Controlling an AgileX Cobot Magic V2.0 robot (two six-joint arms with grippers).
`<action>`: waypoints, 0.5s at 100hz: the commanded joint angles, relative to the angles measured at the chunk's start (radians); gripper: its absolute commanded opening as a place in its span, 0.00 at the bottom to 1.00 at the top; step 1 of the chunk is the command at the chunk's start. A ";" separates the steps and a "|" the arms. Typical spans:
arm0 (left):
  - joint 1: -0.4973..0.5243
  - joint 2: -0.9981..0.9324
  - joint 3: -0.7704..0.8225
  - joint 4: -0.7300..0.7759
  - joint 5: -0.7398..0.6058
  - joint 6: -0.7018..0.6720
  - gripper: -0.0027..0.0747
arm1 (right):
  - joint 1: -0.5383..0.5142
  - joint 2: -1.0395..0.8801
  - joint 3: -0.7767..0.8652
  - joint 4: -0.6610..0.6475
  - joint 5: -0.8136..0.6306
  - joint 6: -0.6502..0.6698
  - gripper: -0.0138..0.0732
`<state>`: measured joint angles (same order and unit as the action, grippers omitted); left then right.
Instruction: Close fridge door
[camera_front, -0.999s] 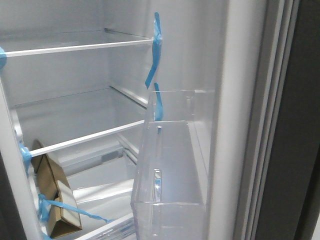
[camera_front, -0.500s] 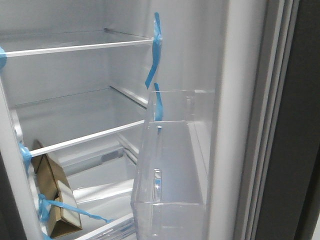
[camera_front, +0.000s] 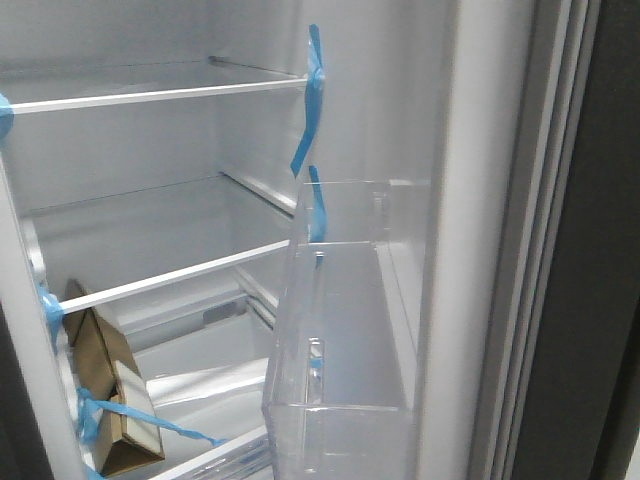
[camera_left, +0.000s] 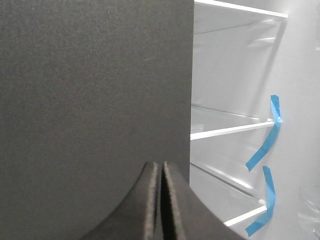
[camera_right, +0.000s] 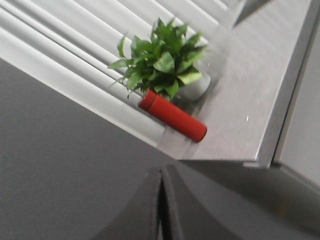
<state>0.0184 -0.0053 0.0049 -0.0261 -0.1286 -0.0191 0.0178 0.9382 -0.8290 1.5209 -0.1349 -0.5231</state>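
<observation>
The fridge door (camera_front: 470, 250) stands open at the right of the front view, white inside, with a clear bin (camera_front: 340, 330) and its dark grey outer side (camera_front: 600, 300) at the far right. No gripper shows in the front view. My right gripper (camera_right: 162, 172) is shut and empty, its tips close against a matte dark grey surface (camera_right: 60, 165), seemingly the door's outside. My left gripper (camera_left: 161, 167) is shut and empty, in front of a plain dark grey panel (camera_left: 90, 90) beside the open fridge interior (camera_left: 235, 100).
The fridge holds white shelves (camera_front: 170, 275), blue tape strips (camera_front: 310, 100) and a brown cardboard box (camera_front: 105, 385) at the lower left. In the right wrist view a green potted plant (camera_right: 160, 62) and a red cylinder (camera_right: 172, 115) sit on a light grey counter (camera_right: 240, 100).
</observation>
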 joint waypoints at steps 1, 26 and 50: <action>-0.008 -0.011 0.035 -0.004 -0.073 -0.004 0.01 | -0.005 0.022 -0.034 0.001 0.045 0.116 0.11; -0.008 -0.011 0.035 -0.004 -0.073 -0.004 0.01 | -0.005 0.079 -0.049 0.001 0.147 0.302 0.11; -0.008 -0.011 0.035 -0.004 -0.073 -0.004 0.01 | -0.005 0.118 -0.103 0.023 0.288 0.334 0.11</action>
<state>0.0184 -0.0053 0.0049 -0.0261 -0.1286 -0.0191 0.0178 1.0556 -0.8750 1.5248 0.0798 -0.1927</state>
